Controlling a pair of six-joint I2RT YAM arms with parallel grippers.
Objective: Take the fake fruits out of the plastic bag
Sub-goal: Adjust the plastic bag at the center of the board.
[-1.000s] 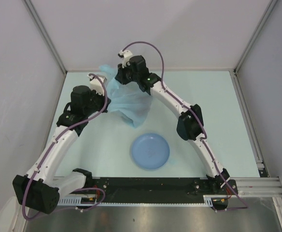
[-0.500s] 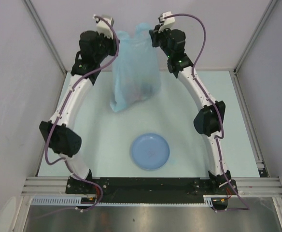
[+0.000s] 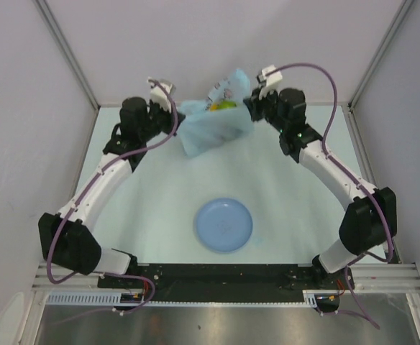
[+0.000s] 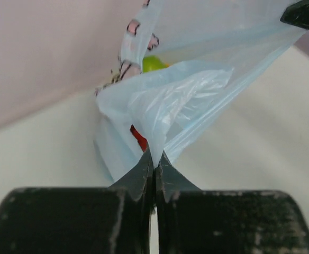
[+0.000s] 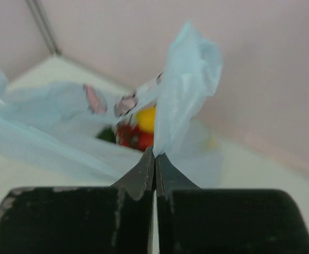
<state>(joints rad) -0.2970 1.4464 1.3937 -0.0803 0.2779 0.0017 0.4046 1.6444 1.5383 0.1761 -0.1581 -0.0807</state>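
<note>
1. While both arms hold the bag (image 3: 213, 131) at upper centre, the left gripper (image 3: 175, 123) and right gripper (image 3: 253, 102) are each pinched tight on its film, and the fruits (image 3: 223, 106) are inside, showing at its upper edge.
2. The step seems to be lowering the bag; next it likely needs setting down on the table.
3. Half a second earlier the bag hung higher and upright; now it is lower and slanted.
</note>
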